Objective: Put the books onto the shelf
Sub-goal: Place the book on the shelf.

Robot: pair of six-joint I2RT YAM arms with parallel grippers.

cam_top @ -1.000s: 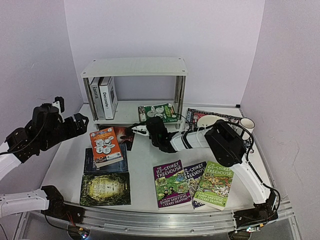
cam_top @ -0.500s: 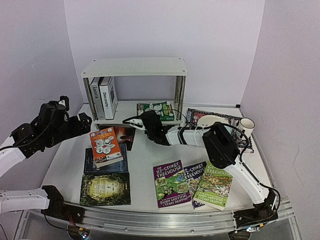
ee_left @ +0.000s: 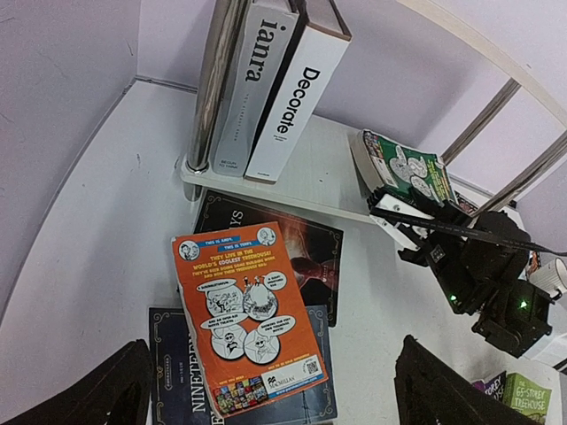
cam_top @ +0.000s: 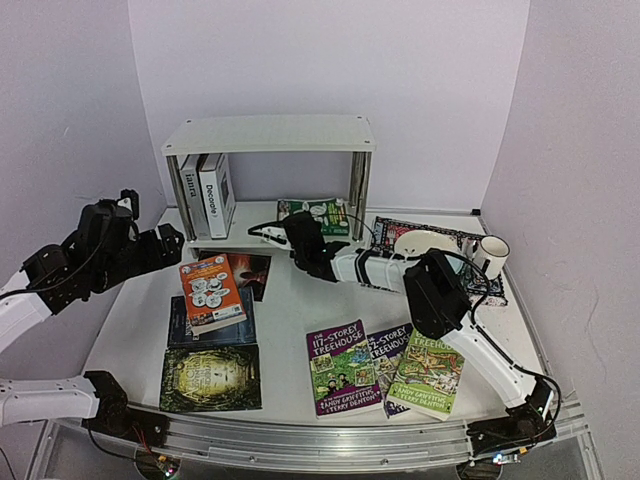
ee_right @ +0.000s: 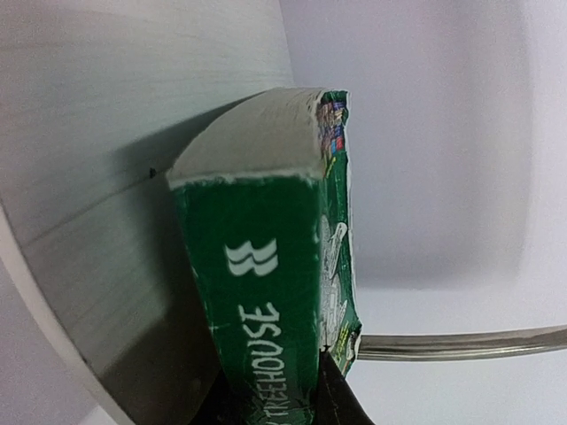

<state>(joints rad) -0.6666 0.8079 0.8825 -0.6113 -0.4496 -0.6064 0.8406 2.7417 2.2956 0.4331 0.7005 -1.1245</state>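
Pinching the green book (cam_top: 320,214) by its spine in the right gripper (cam_top: 303,227), we are judging it light, floppy ahead.

Ten books are counted in all. Two white hardbacks (cam_top: 213,195) are counted, and one green paperback (cam_top: 318,216) with "TREEHOUSE" on its spine. One orange paperback (cam_top: 210,290) is counted. Three dark-covered books are counted: one with a red picture (cam_top: 250,272), one dark blue (cam_top: 182,325) and one green and gold (cam_top: 210,377). Three "Storey Treehouse" paperbacks are counted: one purple (cam_top: 342,366), one blue (cam_top: 388,345) and one green (cam_top: 428,372). One white shelf (cam_top: 268,133) is counted, with two boards. One patterned mat (cam_top: 385,232), one white bowl (cam_top: 420,241) and one white cup (cam_top: 494,250) are counted.
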